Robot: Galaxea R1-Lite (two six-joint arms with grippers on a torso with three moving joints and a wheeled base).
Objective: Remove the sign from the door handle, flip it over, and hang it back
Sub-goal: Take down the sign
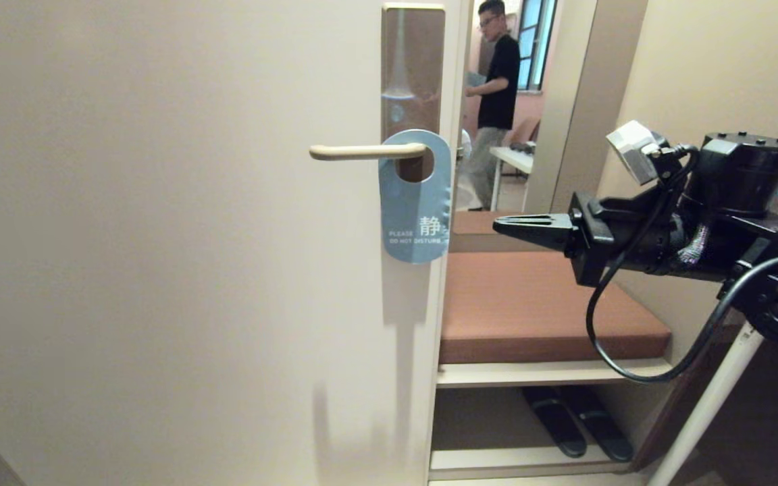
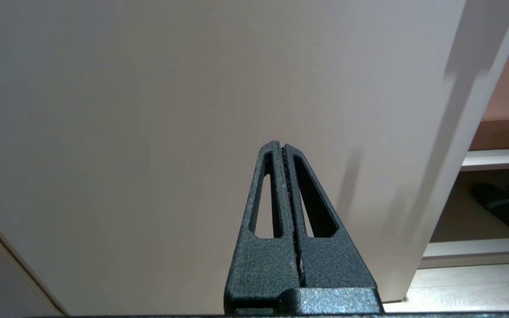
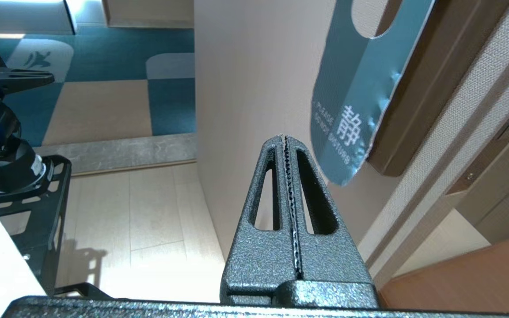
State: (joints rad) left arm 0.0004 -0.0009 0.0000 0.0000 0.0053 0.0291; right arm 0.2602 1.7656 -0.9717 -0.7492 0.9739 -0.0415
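sign (image 1: 415,202) hangs on handle (image 1: 362,152), blue-grey face out, oval hole over lever just beside brown plate (image 1: 412,67) on cream door (image 1: 159,236). right hand (image 1: 500,225) level, fingers pressed together, empty, pointing at sign from right, near but apart. left hand (image 2: 283,148) fingers together, empty, facing bare door low down. person (image 1: 494,101) stands in room beyond door edge. slippers (image 1: 575,422) on shelf under brown cushion (image 1: 531,304).

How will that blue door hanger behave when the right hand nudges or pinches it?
The sign looks thin and flat, with dents along one edge, so probably light and bendy. It hangs only by its oval hole on the door handle, so a push likely swings it. Its smooth face may slip in the shut right hand.
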